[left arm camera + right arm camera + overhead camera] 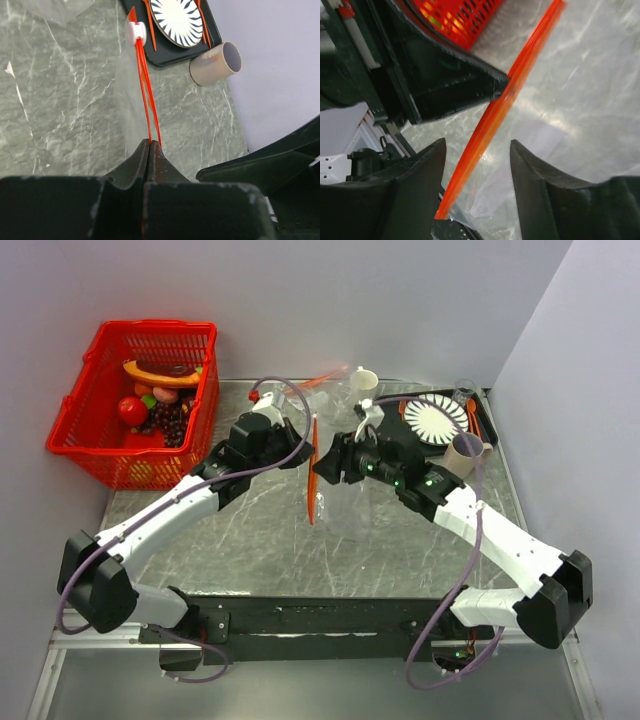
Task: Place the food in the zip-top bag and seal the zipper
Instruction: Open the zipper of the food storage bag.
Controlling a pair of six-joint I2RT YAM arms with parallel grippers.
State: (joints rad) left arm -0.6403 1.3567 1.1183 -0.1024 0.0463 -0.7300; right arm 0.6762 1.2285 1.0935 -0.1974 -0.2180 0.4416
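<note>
Left wrist view: left gripper (151, 146) pinched shut on zipper (144, 80); right gripper (477, 145) open, jaws either side of zipper. Bag (345, 505) on table (250, 540); food (165, 415) in basket (72, 432).

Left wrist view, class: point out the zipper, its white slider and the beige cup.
zipper (144, 80), left wrist view, middle of the orange-red strip.
white slider (135, 31), left wrist view, its top face.
beige cup (206, 71), left wrist view, outer wall, cup lying on its side.
</note>
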